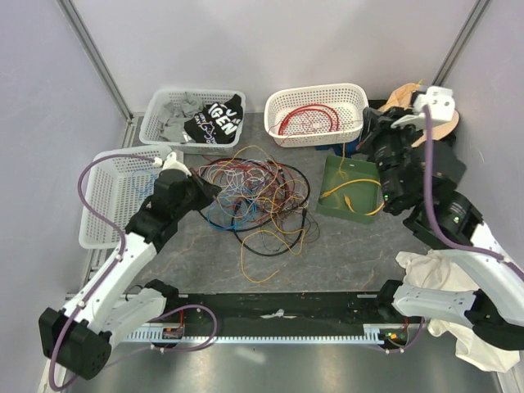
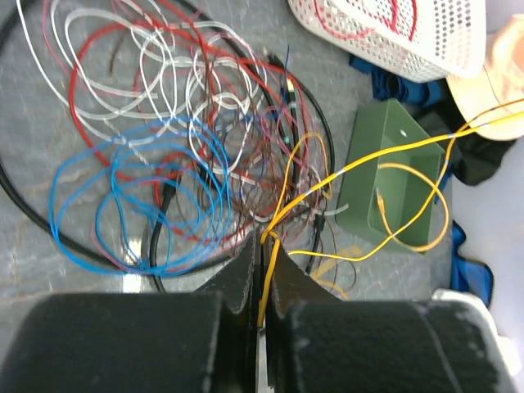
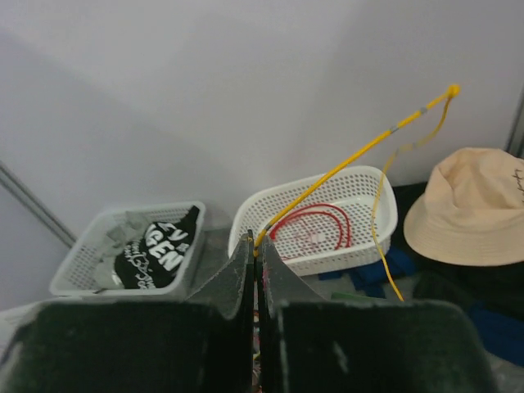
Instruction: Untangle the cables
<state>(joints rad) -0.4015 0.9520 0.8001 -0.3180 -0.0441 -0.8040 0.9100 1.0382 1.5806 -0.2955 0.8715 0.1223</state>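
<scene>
A loose heap of cables (image 1: 254, 192), black, red, blue, white and orange, lies mid-table; it also shows in the left wrist view (image 2: 164, 147). My left gripper (image 1: 206, 191) is at the heap's left edge. In its wrist view it (image 2: 264, 246) is shut on a yellow cable (image 2: 385, 155) that runs to a green box (image 2: 368, 176). My right gripper (image 1: 372, 129) is raised near the back right. In its wrist view it (image 3: 255, 246) is shut on the yellow cable (image 3: 352, 155), which rises up to the right. Yellow loops (image 1: 356, 196) lie in the green box (image 1: 327, 201).
A white basket (image 1: 356, 94) at the back holds a red cable coil (image 1: 307, 119). A second basket (image 1: 160, 110) holds grey and black cloth. A third white basket (image 1: 102, 205) stands at the left. A tan hat (image 3: 471, 205) lies back right. White cloth (image 1: 442, 278) lies by the right arm.
</scene>
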